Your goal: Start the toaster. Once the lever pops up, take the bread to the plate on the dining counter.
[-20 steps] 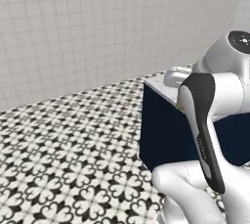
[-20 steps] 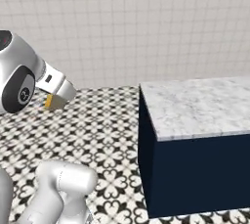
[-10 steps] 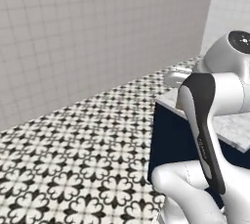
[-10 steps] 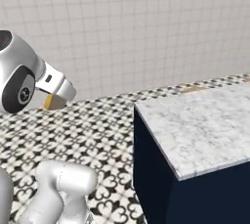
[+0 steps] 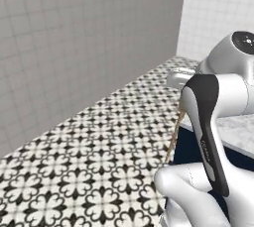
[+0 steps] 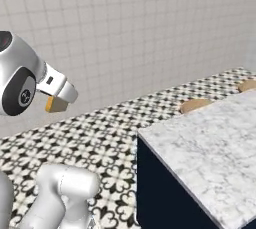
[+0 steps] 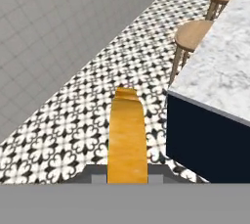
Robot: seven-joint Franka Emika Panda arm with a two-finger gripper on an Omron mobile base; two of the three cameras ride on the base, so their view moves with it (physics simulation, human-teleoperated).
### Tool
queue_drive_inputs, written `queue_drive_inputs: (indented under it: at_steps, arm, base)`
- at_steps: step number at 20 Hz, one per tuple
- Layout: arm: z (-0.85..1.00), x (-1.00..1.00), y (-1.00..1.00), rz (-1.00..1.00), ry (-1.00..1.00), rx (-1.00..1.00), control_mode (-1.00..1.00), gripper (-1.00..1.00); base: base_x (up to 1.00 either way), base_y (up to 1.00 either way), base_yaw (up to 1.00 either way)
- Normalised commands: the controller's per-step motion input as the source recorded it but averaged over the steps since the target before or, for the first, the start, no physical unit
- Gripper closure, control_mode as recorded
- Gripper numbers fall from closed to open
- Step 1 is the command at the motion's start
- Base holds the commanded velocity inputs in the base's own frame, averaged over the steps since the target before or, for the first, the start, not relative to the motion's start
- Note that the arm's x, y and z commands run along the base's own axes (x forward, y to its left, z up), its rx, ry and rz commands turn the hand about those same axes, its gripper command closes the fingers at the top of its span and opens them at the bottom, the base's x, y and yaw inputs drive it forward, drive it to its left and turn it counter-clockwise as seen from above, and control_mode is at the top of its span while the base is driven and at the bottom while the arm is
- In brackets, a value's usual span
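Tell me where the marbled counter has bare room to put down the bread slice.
The dining counter top is bare from its near corner along the edge beside the wooden stools. Stools crowd only that floor side. The jaws hold the bread above the patterned floor, left of the counter.

Two round wooden stools [image 7: 193, 34] stand on the black-and-white patterned floor [image 5: 99, 156] beneath a grey tiled wall [image 6: 130, 28].

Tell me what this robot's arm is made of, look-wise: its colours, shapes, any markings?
The arm is built of rounded, glossy white shells, bulging where it bends. A long black curved panel with faint small lettering runs down one segment in the left base view. The joints end in round dark caps ringed in grey. The hand is a white block. No loose cables show.
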Motion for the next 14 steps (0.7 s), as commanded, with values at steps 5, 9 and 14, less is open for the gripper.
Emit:
queue_drive_inputs:
  at_steps: [5, 9, 14]
  arm:
    - [0.0, 0.0, 0.0, 0.0, 0.0, 0.0, 1.0, 1.0]
    - [0.0, 0.0, 0.0, 0.0, 0.0, 0.0, 1.0, 1.0]
    - [0.0, 0.0, 0.0, 0.0, 0.0, 0.0, 1.0, 1.0]
  base:
    - [0.82, 0.85, -0.46]
    - [0.82, 0.82, -0.5]
    - [0.84, 0.73, -0.5]
